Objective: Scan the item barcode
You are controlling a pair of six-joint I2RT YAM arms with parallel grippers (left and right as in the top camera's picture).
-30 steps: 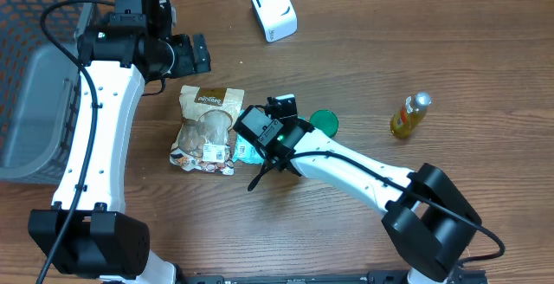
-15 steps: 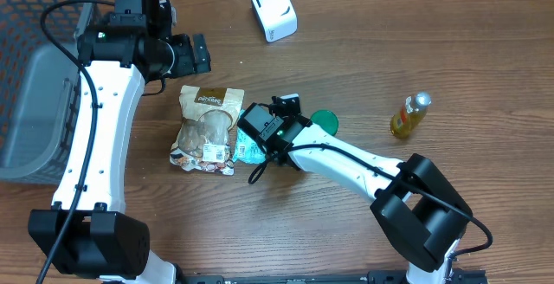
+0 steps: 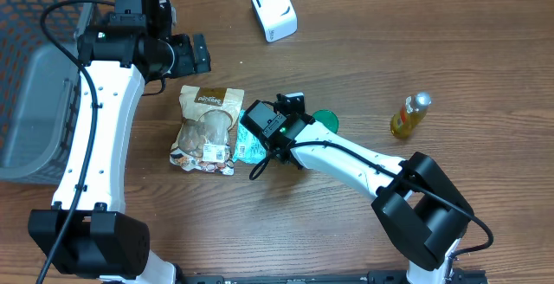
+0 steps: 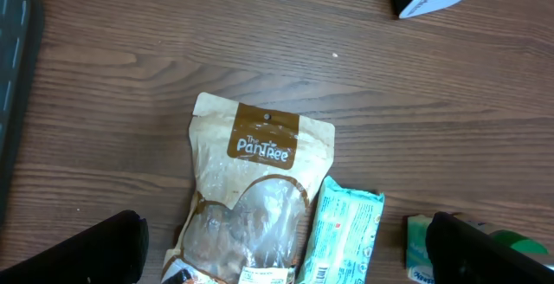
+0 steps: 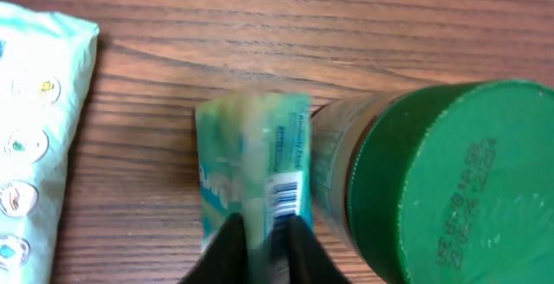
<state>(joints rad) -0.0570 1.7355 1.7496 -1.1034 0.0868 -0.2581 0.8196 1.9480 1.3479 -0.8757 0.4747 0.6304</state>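
Pinching the small teal box [image 5: 251,145] just beside the green-lidded jar [image 5: 424,180], the right gripper [image 5: 262,241] is clamped on its edge. The barcode face stays exposed, presumably for the white scanner [image 3: 273,10], well beyond the jar. The left gripper [image 3: 192,54] — jaws wide, empty — hangs well apart from the jar.
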